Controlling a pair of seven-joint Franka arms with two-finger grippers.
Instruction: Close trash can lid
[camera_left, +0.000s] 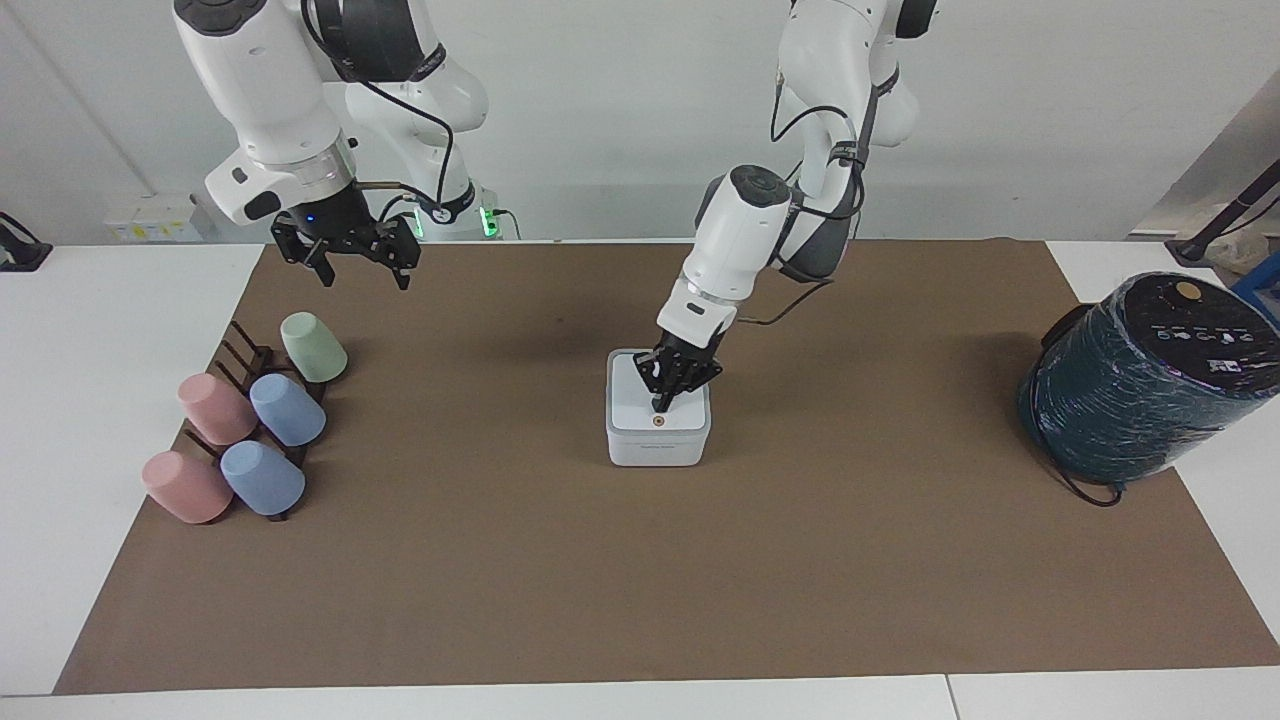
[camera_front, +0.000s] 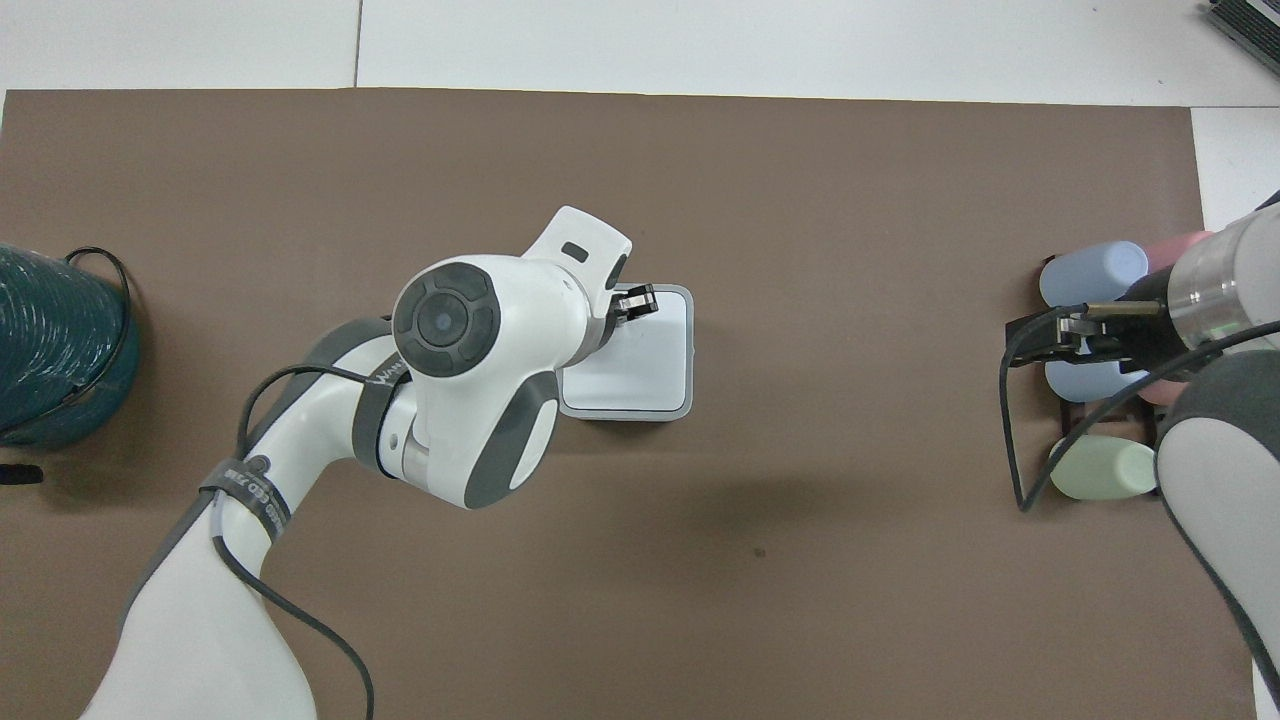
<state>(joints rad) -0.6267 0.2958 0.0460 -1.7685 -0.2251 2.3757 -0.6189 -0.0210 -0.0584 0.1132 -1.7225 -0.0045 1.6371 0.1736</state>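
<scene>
The white square trash can stands in the middle of the brown mat. Its lid lies flat on top of it, with the orange dot facing up near the edge farther from the robots. My left gripper is shut and points down, with its tip on the lid just beside the orange dot. In the overhead view the left gripper sits over the lid at the edge farther from the robots. My right gripper is open and empty, waiting in the air above the mat near the cup rack.
A dark rack with several pastel cups lies at the right arm's end of the mat and also shows in the overhead view. A large dark teal wrapped cylinder stands at the left arm's end, with a black cable at its base.
</scene>
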